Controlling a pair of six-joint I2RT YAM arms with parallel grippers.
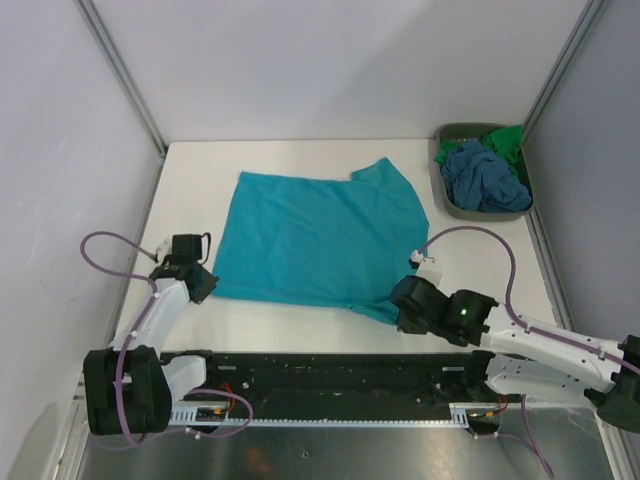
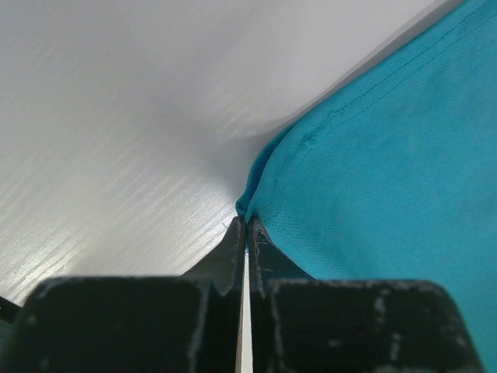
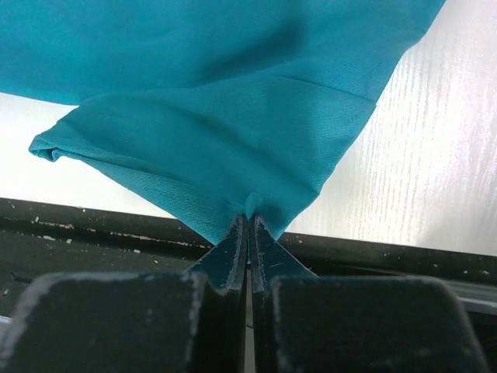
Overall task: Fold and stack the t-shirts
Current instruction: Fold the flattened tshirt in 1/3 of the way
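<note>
A teal t-shirt (image 1: 315, 240) lies spread on the white table. My left gripper (image 1: 205, 285) is shut on its near left corner; the left wrist view shows the cloth (image 2: 388, 179) pinched at the fingertips (image 2: 247, 225). At the near right corner, my right gripper (image 1: 405, 310) is shut on the shirt's edge; in the right wrist view a fold of teal cloth (image 3: 233, 148) bunches between the jaws (image 3: 249, 219) and hangs over the table top. A slate-blue t-shirt (image 1: 482, 178) and a green t-shirt (image 1: 505, 140) lie crumpled in the bin.
A grey-green bin (image 1: 455, 207) stands at the back right by the wall. White walls enclose the table on three sides. The black rail (image 1: 330, 365) runs along the near edge between the arm bases.
</note>
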